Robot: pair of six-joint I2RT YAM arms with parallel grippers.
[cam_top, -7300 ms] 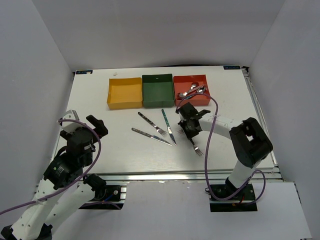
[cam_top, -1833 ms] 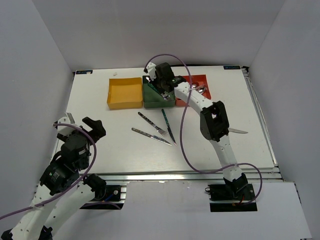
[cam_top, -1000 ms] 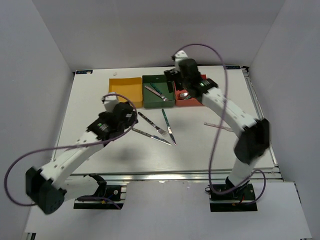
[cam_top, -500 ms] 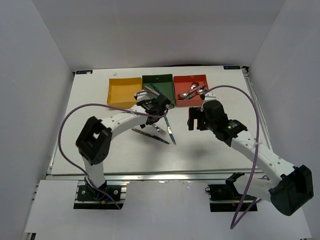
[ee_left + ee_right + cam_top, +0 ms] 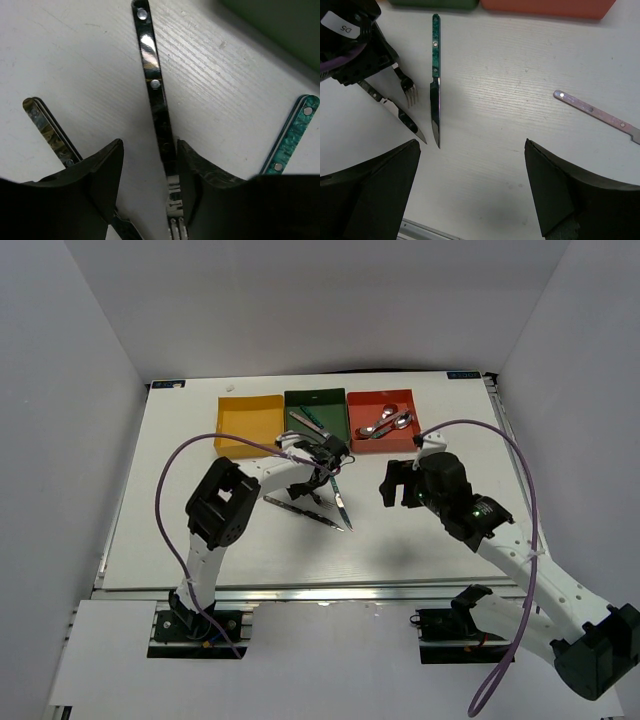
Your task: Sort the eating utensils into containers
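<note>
The dark-handled fork (image 5: 154,95), lying on the worktop (image 5: 240,90) toward its far edge, is being straddled by the open, empty left tool (image 5: 149,165) (handle off-centre); the neighbouring knife (image 5: 47,125) risks being nudged on closing.

My right gripper (image 5: 471,145) hangs with its dark fingers (image 5: 372,192) spread wide in the lower corners, and white table (image 5: 510,75) shows between them. At upper left of centre a teal-handled knife (image 5: 435,80) lies upright in the frame, blade pointing down. Just left of it I see a fork (image 5: 409,92), its handle hidden under the left gripper (image 5: 382,62) in the upper left corner. Below that gripper a dark-handled knife (image 5: 395,112) runs diagonally. A pink handle (image 5: 597,116) lies alone at the right edge. Slivers of the green container (image 5: 435,2) and red container (image 5: 545,6) line the top.
</note>
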